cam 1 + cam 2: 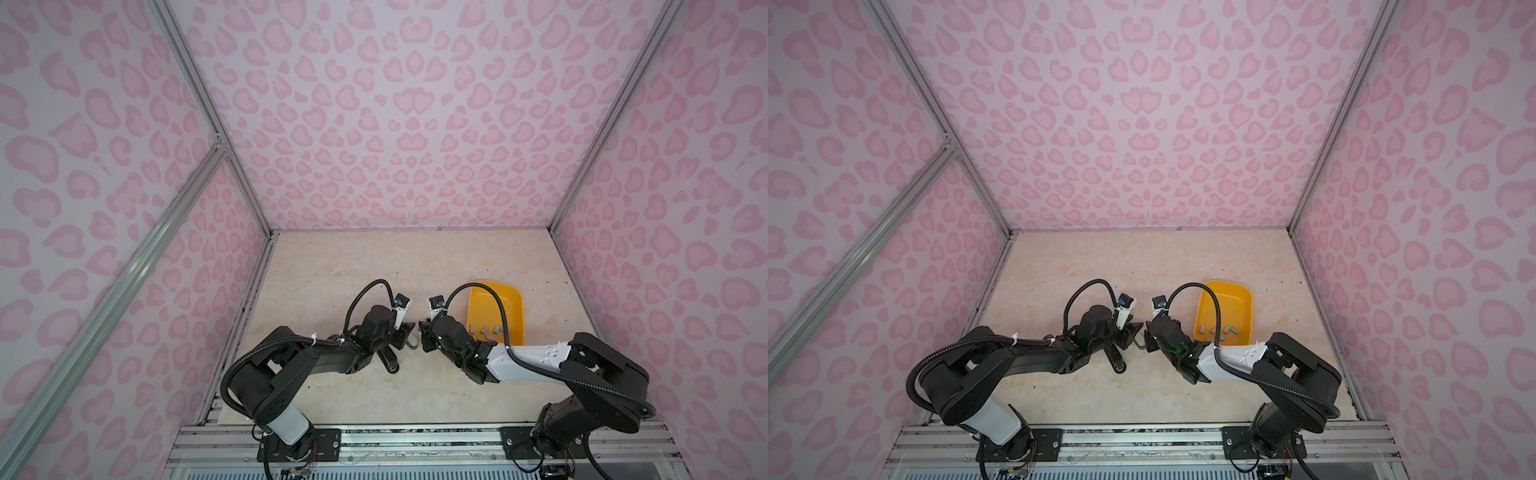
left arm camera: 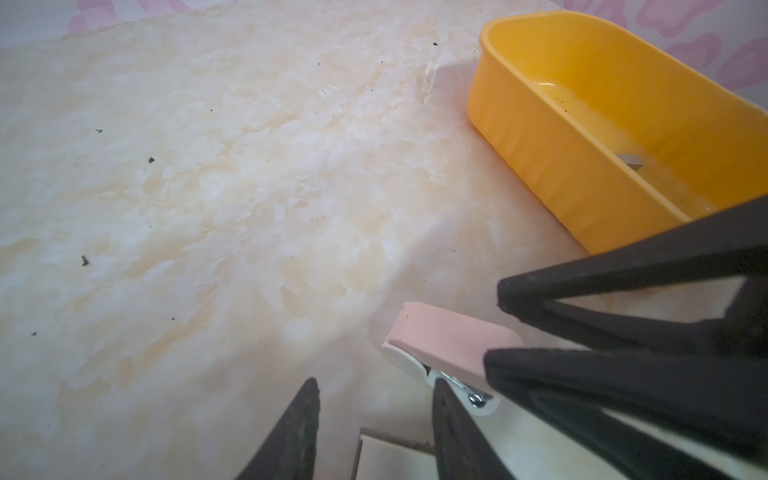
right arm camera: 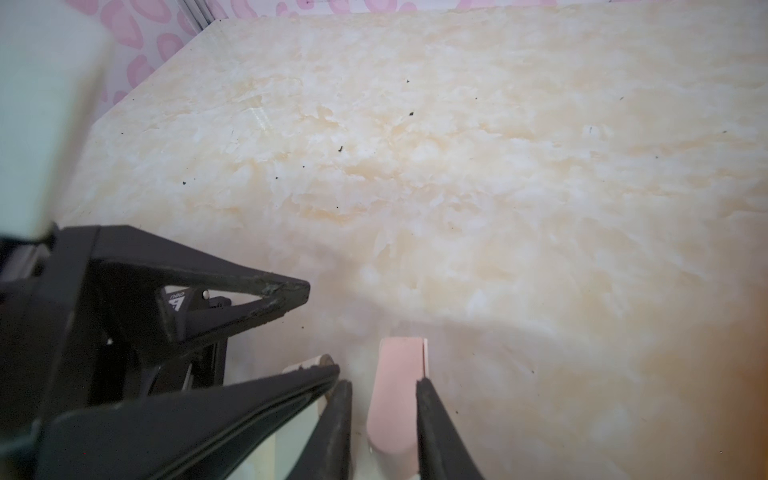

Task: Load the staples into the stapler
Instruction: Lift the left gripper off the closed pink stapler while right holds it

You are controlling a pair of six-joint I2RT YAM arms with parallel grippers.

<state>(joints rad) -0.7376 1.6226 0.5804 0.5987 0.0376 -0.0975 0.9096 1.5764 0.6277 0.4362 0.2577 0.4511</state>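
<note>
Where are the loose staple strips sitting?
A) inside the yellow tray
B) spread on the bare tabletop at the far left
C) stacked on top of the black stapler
A: in a top view the grey staples lie on the floor of the yellow tray, at the end nearer the arm bases.

Pink leopard-print walls [image 1: 395,124], edged with aluminium rails [image 1: 137,266], stand on three sides. Ahead of the left gripper [image 2: 376,382] and the right gripper [image 3: 382,381] spreads a cream marbled tabletop [image 1: 353,270] (small dark specks dot it). The light is soft and even, with faint shadows
</note>
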